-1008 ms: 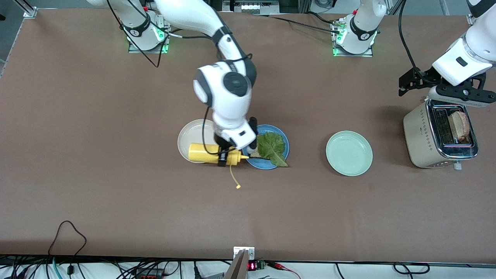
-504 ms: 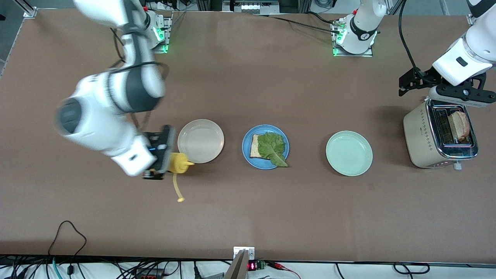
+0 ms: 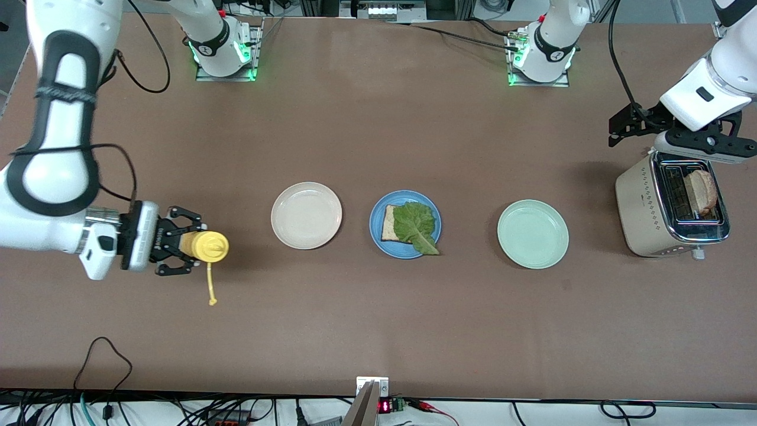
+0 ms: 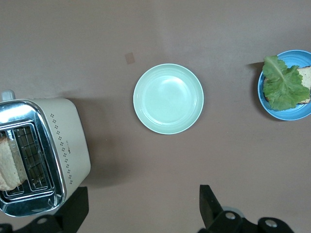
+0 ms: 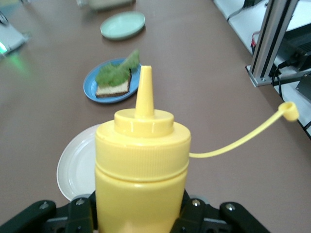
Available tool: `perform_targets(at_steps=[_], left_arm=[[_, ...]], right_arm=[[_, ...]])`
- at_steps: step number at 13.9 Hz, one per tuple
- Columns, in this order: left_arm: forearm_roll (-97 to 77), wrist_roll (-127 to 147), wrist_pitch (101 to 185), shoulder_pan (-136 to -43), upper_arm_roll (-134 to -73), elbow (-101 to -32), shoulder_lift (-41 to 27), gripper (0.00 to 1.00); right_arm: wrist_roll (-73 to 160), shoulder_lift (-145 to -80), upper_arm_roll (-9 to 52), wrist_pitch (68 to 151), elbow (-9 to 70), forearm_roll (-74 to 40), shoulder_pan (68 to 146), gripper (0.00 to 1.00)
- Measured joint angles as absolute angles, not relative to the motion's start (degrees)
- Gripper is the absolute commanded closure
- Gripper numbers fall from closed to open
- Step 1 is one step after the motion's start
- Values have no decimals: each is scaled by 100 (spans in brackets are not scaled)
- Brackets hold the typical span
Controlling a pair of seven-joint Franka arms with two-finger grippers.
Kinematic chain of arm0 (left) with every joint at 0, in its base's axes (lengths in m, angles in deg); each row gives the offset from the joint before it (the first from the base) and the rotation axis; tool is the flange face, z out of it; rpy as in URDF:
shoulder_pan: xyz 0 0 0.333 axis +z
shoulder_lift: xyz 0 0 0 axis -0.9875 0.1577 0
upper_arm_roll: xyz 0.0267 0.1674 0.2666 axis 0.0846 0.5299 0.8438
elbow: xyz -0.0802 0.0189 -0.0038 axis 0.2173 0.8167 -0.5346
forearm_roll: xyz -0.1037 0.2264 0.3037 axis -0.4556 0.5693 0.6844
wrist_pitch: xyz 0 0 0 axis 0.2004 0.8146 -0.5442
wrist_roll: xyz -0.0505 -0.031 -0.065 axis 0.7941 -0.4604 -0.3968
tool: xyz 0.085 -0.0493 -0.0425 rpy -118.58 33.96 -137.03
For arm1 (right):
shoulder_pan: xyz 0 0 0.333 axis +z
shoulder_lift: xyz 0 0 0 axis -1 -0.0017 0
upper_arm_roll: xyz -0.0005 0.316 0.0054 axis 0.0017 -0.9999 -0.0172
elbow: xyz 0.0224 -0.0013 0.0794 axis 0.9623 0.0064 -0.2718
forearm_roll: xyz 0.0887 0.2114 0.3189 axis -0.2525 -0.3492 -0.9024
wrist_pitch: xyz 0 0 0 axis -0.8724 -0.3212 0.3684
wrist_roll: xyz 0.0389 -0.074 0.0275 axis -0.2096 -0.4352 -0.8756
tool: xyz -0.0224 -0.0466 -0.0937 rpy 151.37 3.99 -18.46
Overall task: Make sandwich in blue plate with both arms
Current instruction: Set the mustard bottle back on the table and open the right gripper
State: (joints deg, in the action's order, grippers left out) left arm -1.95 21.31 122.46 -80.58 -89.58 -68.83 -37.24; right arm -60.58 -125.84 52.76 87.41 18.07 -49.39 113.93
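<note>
Right gripper (image 3: 177,247): clamped on yellow squeeze bottle (image 3: 204,247), apparently upright, at right arm's end of table.
Left gripper (image 3: 677,127): fingers spread, over toaster (image 3: 650,207) holding bread slice (image 3: 702,192).
Blue plate (image 3: 378,208): between cream plate (image 3: 306,215) and pale green plate (image 3: 533,234), bearing bread (image 3: 389,222) and lettuce (image 3: 415,225).

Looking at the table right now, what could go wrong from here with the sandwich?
The right end effector holds the yellow mustard bottle with its cap dangling open, so it might drip on the table.

The lettuce leaf overhangs the blue plate rim and could slide off when topped.

The second bread slice sits in the toaster under the open left end effector; a poor grip might drop it.
</note>
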Motion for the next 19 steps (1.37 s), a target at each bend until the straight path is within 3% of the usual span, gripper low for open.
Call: perform_targets(at_steps=[3,8,16,19], left_arm=[[-195,2131,12245,-8058,-8958,-6883,-3723,0],[-195,2131,12244,-8058,-8958,-6882,-3723,0],[-195,2131,12243,-8058,-8958,-6882,-3723,0],[-195,2131,12243,-8058,-8958,-6882,-3723,0]], right_arm=[[-6977,-12892,5239,7853,2263,-5891,10787,69],[-7998,-13882,5102,6415,2353,-7126,10120,69],[-9347,-14396,4737,6276,2333,-7259,9728,66],[-9612,-14506,4732,6276,2331,-7259,9719,54]])
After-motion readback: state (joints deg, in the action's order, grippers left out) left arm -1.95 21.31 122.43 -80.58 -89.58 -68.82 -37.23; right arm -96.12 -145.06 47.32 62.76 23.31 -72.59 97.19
